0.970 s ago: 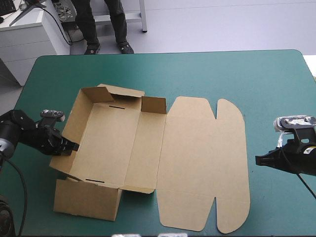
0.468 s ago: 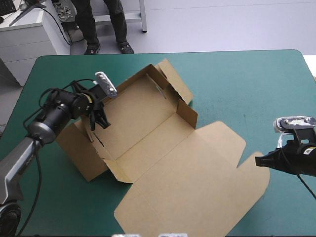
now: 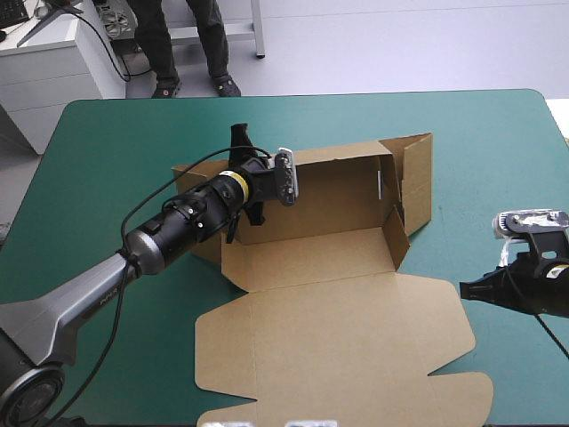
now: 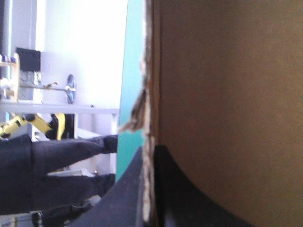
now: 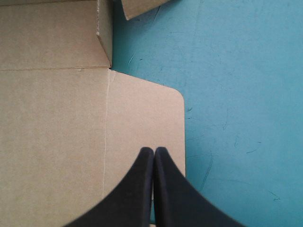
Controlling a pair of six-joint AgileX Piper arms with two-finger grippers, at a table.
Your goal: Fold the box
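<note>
A raised wall of the brown box (image 3: 311, 253) is pinched edge-on between the black fingers (image 4: 182, 194) of the left gripper (image 4: 149, 153), which are all but closed on the board. The box is seen mid-table (image 3: 498, 133), its tray toward the far edge, its lid flat toward the near one. The right gripper (image 5: 154, 152) is held over the lid's rounded corner, fingers pressed together, nothing gripped.

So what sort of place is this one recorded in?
Probably a robotics lab workstation rather than a home or shop. It shows a table with a teal-green cover, the left gripper shut on a raised wall of the partly folded brown box, and the right gripper shut beside it.
</note>
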